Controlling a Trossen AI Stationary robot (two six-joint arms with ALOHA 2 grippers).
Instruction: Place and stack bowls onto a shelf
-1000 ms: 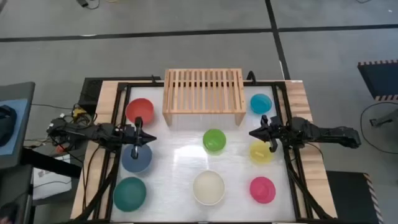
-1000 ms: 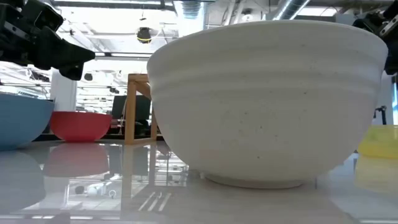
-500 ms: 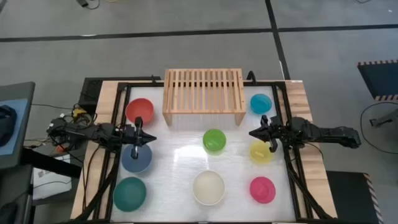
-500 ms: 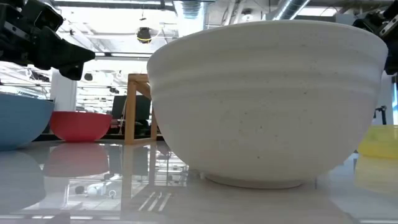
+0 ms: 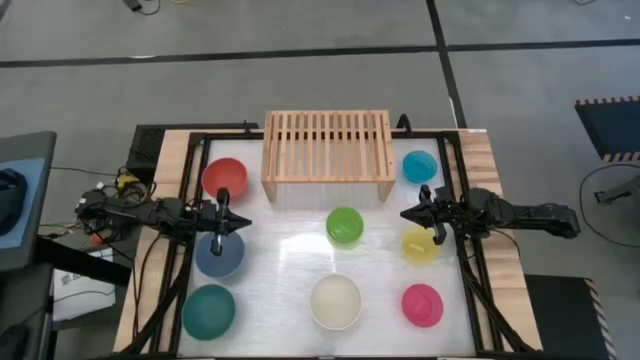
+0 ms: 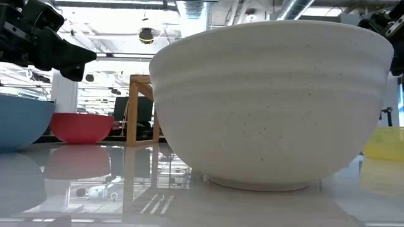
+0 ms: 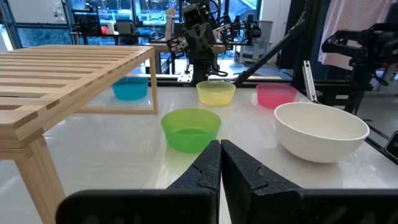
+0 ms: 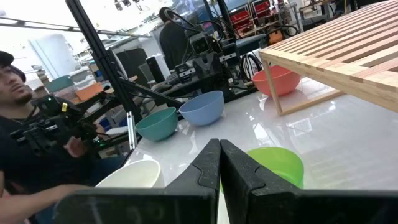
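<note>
All eight bowls rest on their bases on the white table; none sits on the shelf [image 5: 327, 146], which stands at the far middle. Red [image 5: 224, 176], slate blue [image 5: 219, 254] and teal [image 5: 208, 311] bowls line the left side, cream [image 5: 335, 301] is near the middle front. Green [image 5: 345, 225] is near the middle; yellow [image 5: 420, 244], pink [image 5: 422, 304] and light blue [image 5: 419, 166] are on the right. My left gripper [image 5: 238, 223] is shut, hovering above the slate blue bowl's far rim. My right gripper [image 5: 405, 214] is shut, hovering beside the yellow bowl.
A black frame [image 5: 300, 137] borders the table. Open table surface lies between the shelf and the green bowl. In the low view the cream bowl [image 6: 271, 101] fills most of the picture. A person [image 8: 25, 149] sits beyond the table's left side.
</note>
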